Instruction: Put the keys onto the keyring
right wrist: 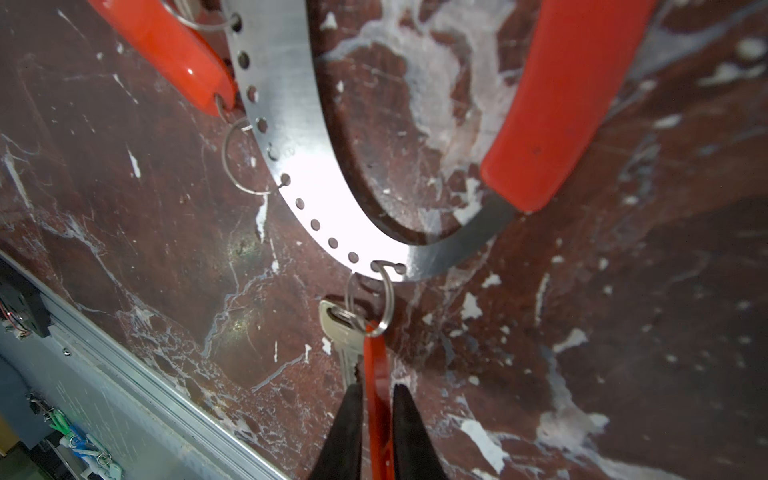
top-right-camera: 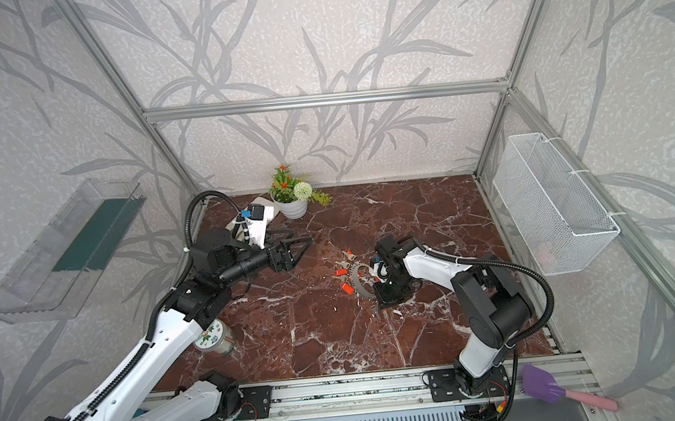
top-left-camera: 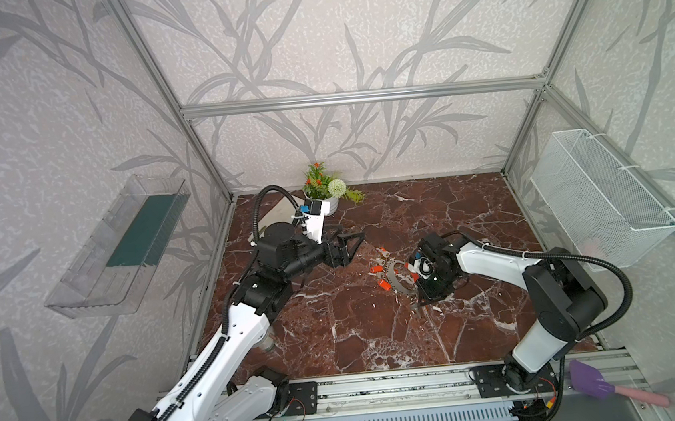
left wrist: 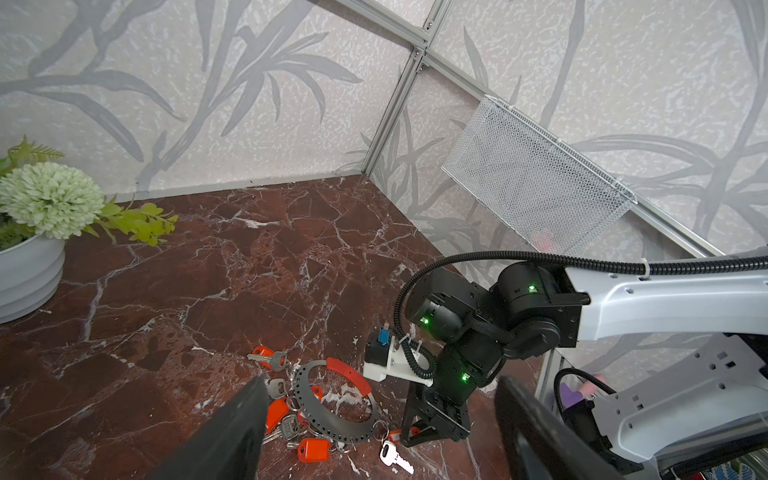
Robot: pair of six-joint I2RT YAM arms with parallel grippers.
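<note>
Red-tagged keys, grey keyring, seemingly floral jar

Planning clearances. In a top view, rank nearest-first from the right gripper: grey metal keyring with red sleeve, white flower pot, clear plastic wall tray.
1. keyring, beside the right gripper.
2. flower pot, back wall.
3. wall tray, far left.

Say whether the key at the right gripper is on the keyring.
On. In the right wrist view the key has its split ring through a hole in the keyring.
</note>
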